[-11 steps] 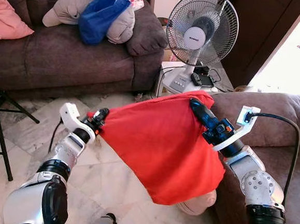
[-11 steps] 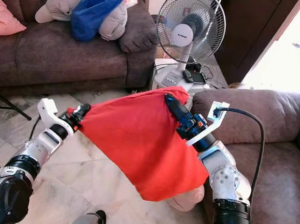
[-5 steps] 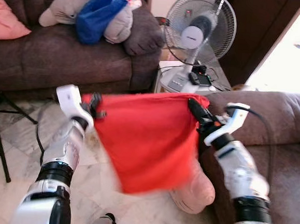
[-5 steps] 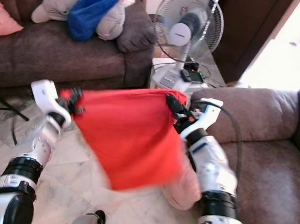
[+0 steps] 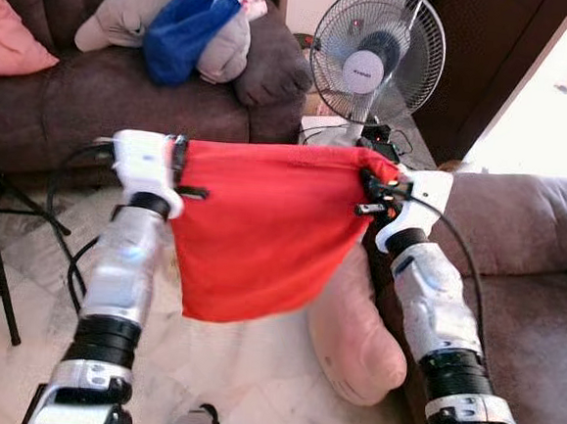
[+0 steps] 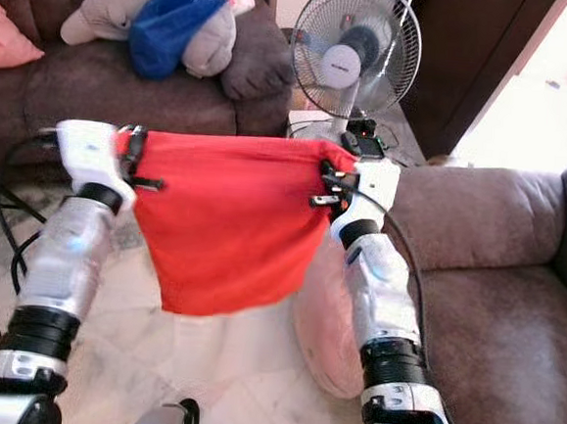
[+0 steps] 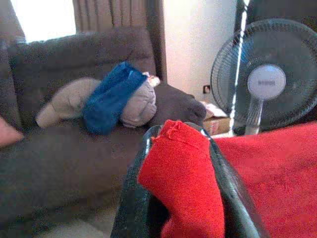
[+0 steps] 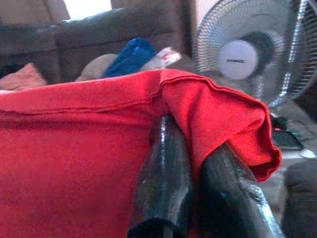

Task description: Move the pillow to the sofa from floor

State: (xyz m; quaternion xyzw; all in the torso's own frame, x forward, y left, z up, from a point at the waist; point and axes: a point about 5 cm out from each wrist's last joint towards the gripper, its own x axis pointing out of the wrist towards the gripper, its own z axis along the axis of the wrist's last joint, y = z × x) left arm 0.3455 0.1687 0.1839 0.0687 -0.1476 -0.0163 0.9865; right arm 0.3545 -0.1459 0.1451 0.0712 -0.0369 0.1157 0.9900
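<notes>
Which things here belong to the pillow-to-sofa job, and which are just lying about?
In the job:
- red pillowcase, held taut by both pincers
- left pincer
- right pincer
- pink pillow on the floor
- sofa

Lying about:
- fan
- blue bag
- grey cushion

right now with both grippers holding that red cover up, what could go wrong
The red cover hangs empty while the pink pillow rests on the floor against the sofa, so the pillow may get left behind. Each gripper, left and right, pinches only a corner; one could slip.
</notes>
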